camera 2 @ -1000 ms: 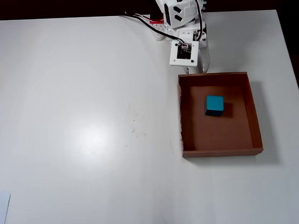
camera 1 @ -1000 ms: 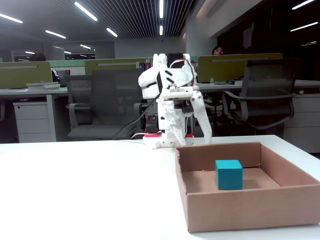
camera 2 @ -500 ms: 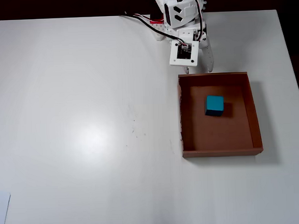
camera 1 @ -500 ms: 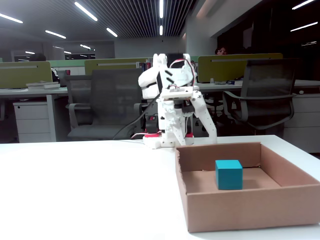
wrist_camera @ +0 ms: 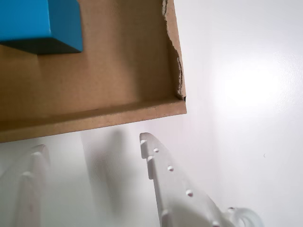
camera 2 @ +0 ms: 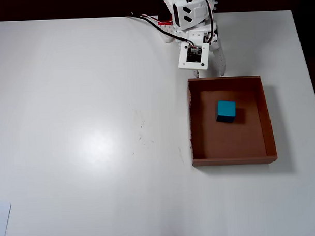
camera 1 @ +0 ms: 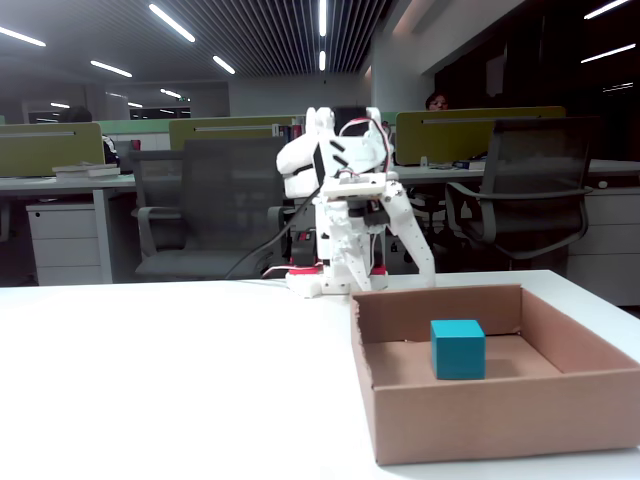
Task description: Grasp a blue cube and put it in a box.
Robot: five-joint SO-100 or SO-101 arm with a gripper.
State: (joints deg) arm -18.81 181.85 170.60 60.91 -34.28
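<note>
Nearest the fixed camera we see the wide, shallow, square brown cardboard box (camera 1: 480,425), open-topped and low-walled, resting on the white worktop (camera 1: 170,380). In the overhead view this box (camera 2: 270,129) lies near the right edge of the worktop (camera 2: 85,125), closer to the far edge than to the near one. Inside it, we find the small teal-blue matte cube (camera 1: 458,349) sitting flat on the floor, clear of all four walls; the overhead view places the cube (camera 2: 225,111) somewhat towards the far wall. The wrist view shows one torn corner of the box (wrist_camera: 179,80) with the cube (wrist_camera: 40,23) beyond it. Farther back, the white two-finger gripper (wrist_camera: 90,146) hangs just outside the far wall of the box, its two fingers set widely apart and holding nothing. Farthest, at the far edge of the worktop, stands the white arm (camera 2: 191,18) with red and black cables (camera 2: 151,21).
</note>
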